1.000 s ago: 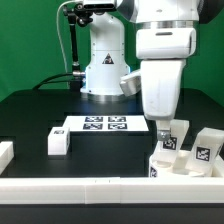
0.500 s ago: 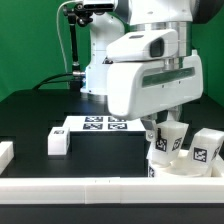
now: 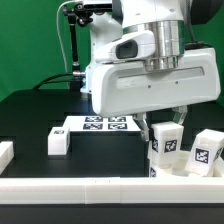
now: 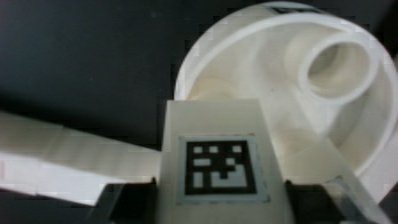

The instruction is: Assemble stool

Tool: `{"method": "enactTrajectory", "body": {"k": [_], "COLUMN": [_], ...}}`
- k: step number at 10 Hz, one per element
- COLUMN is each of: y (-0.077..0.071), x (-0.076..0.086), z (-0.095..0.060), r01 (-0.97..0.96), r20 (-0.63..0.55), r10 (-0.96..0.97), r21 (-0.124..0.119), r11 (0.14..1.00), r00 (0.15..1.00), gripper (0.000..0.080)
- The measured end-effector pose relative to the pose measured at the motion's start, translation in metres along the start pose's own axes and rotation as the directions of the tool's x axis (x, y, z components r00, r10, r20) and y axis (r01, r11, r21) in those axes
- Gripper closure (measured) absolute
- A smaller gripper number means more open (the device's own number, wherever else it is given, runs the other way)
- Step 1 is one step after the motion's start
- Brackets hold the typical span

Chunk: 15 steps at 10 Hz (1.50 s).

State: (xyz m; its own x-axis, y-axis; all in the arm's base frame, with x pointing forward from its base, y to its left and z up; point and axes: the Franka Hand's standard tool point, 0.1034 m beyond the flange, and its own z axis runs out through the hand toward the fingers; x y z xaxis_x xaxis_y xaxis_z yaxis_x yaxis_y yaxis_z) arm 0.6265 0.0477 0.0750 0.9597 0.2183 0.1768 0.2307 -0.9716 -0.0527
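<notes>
**We grip one stool leg at the seat.**
Our gripper [image 4: 217, 196] is closed to the width of the leg [image 4: 215, 140], with a finger on each side. The leg stands upright at the edge of the seat [image 4: 249, 60]; we cannot tell whether they touch. A second leg [image 3: 206, 150] stands leaning in the seat. A third leg [image 3: 59, 142] lies well apart from the seat, toward the exterior view's left.

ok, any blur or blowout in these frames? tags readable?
Exterior view: sharp, evenly lit, tag on the leg distinct, but the gripper body blocks much of the frame. Wrist view: soft focus throughout, a tag on another face of the leg smeared yet discernible, the seat dull cream, its shading still visible.
</notes>
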Motion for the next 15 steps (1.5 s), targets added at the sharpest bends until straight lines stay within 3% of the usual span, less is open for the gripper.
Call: {"method": "enactTrajectory", "body": {"k": [4, 10, 13, 15], "y": [0.001, -0.020, -0.029, -0.037], "x": [0.002, 0.005, 0.007, 0.007], "z": [0.001, 0.002, 0.004, 0.006], "r01": [-0.335, -0.739, -0.906, -0.969], "r20": [-0.031, -0.006, 0.007, 0.029], "r10": [0.335, 0.740, 0.909, 0.971], "r21": [0.005, 0.048, 0.082, 0.084], "r11": [0.942, 0.672, 0.415, 0.232], "r00": [0.942, 0.672, 0.417, 0.235], "gripper": [0.0462, 0.0462, 0.0462, 0.0462]}}
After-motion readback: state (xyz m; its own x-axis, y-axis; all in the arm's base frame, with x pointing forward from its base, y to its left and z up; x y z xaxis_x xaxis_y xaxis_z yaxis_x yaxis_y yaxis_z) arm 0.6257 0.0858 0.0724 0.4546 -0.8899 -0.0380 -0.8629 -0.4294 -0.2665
